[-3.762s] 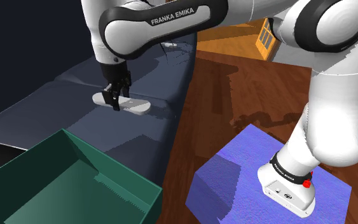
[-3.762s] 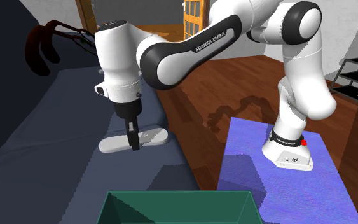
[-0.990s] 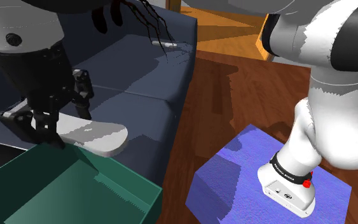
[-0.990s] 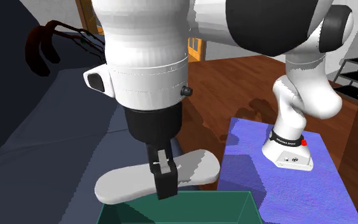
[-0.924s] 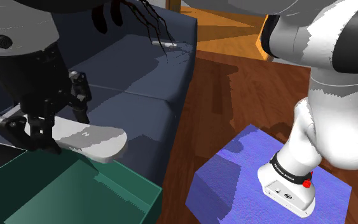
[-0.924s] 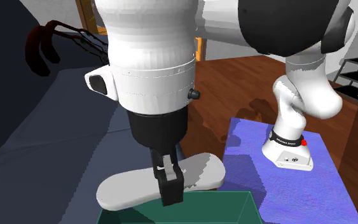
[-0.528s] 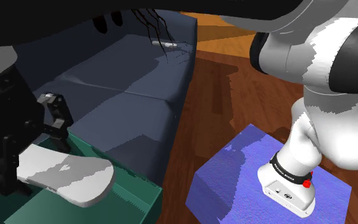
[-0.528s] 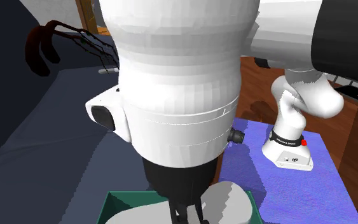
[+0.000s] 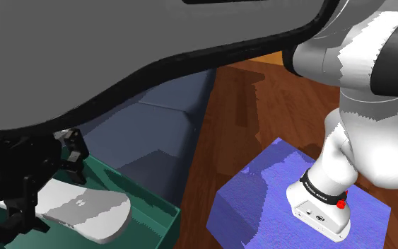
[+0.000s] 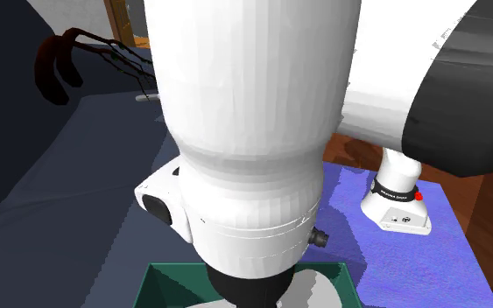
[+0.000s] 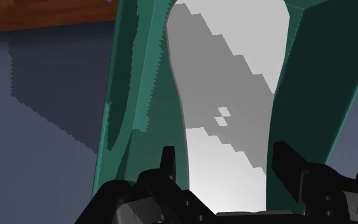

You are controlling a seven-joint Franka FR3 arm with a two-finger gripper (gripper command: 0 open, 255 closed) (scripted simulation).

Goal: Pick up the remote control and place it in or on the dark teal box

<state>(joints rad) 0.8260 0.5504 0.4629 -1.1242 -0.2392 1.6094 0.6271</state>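
The black end effector (image 11: 225, 167) is open around the pale grey remote control (image 11: 225, 89), with one finger clear of each long side of it. The remote control is let go inside the dark teal box (image 9: 151, 201), between its walls; whether it touches the bottom I cannot tell. In the shoulder view, a dark blue sofa (image 9: 155, 120) lies behind the box.

Grey-white remote (image 9: 84, 209), flat, inside open teal box (image 9: 148, 194), possibly off bottom
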